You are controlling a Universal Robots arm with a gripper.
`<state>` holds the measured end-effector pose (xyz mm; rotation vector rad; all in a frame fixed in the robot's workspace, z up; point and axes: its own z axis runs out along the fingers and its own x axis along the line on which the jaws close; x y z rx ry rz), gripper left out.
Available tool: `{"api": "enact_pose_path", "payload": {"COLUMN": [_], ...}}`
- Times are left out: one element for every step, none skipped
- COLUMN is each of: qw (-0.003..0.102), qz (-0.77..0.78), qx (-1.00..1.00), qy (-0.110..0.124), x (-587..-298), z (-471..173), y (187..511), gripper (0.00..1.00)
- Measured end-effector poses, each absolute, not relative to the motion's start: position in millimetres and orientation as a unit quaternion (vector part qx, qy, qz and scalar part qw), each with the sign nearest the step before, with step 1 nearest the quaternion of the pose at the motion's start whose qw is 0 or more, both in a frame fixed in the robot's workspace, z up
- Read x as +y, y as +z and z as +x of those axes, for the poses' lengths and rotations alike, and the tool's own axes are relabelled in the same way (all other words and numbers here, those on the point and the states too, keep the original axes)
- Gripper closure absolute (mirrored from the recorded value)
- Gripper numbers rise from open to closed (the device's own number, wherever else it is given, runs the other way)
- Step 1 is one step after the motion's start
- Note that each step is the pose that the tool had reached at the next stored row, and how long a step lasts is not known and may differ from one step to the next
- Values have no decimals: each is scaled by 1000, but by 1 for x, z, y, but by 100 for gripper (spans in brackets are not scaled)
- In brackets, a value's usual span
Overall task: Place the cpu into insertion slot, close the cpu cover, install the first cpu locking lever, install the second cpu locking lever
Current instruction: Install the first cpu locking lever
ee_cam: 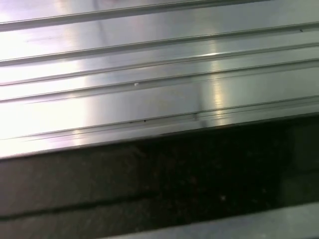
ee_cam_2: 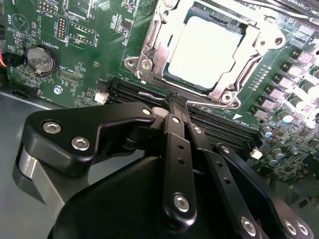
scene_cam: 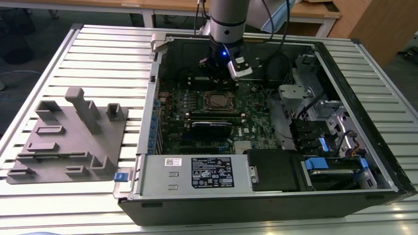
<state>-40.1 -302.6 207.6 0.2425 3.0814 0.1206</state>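
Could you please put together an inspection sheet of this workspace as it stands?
Surface: ribbed metal table carrying the open computer case.
Job's things: cpu seated in its socket; cpu cover lies down over its edges.
Clutter: grey fixture block on the table, at the exterior view's left of the case.
Grippers: pincer shut, low over the green board beside the cover.
Cables: black bundle inside the case.
Surroundings: wooden desks behind the table.
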Motion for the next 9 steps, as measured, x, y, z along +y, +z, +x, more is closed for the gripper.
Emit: {"api": "enact_pose_path", "payload": {"qw": [24,24,25,25,25,25,25,26,26], "qz": [81,86,92,98,103,108,112,116,121], "qx": [996,995,995,994,994,993,993,992,992], "qy": [39,39,39,38,38,38,38,38,38], "x": [-303,-303,-302,-302,-302,-302,-302,-302,-302], "z": [-40,-40,-40,-40,-40,-40,-40,-39,-39], "y": [207,207,207,207,207,207,207,207,207], "gripper": [89,89,89,89,89,89,89,89,89]}}
